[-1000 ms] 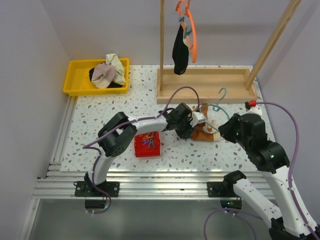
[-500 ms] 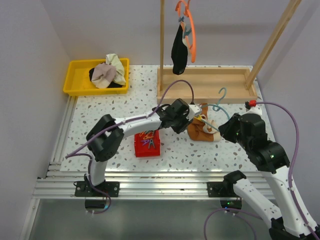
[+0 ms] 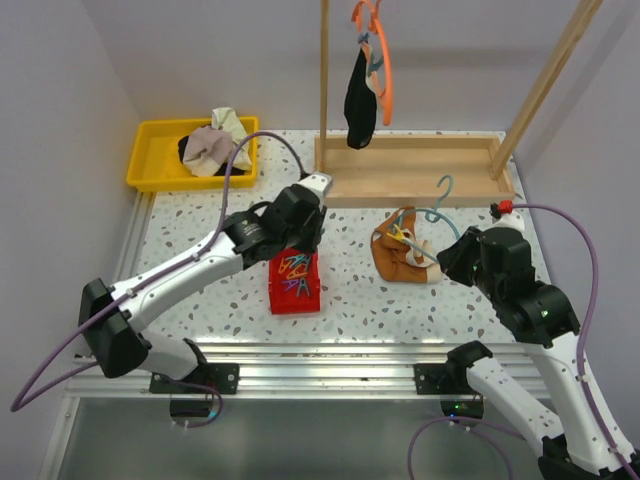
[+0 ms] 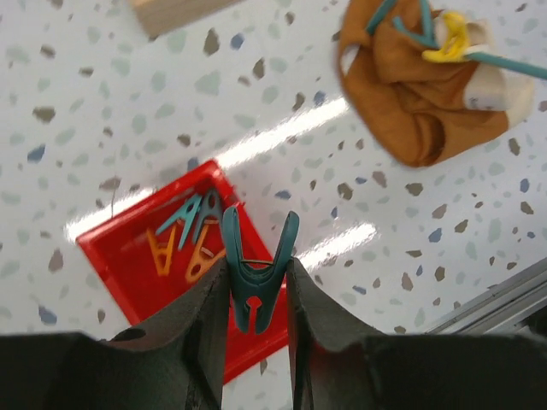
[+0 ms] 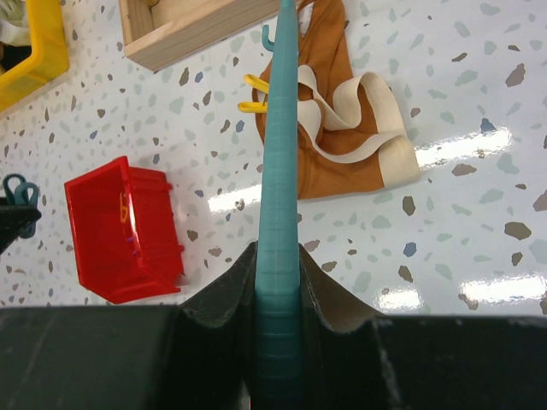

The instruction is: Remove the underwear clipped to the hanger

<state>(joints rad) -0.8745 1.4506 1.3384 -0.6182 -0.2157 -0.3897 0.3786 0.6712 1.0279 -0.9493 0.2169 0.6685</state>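
Two robot arms work at a speckled table [image 3: 200, 250] where two pieces of underwear are in play. The rust-brown underwear [image 3: 398, 258] with cream bands lies crumpled on the table just in front of the wooden rack [image 3: 410, 185], while the black underwear [image 3: 360, 100] hangs from the orange hanger [image 3: 385, 75] up on the rack. There are two hangers: the orange one, its hook cut off by the top of the overhead view, and a teal hanger [image 5: 279, 171] lying across the brown garment. The wrist camera sees the teal hanger edge-on, so its shape is hard to read there. The right gripper [image 5: 278, 278] is clamped narrowly on the teal hanger's near end. The left gripper [image 4: 256, 295], poised above the one red box [image 3: 295, 285], pinches one teal clip [image 4: 254, 273] between its fingers. Roughly four more clips, teal and orange among them, lie tangled in the box, too overlapped for a sure count. One yellow clip [image 4: 451, 38] holds the brown underwear to the teal hanger. At the far left, one yellow tray [image 3: 150, 165] holds a pale cloth bundle [image 3: 215, 142] over something dark that is mostly hidden. Whatever fastens the black underwear to its hanger is too small to make out.
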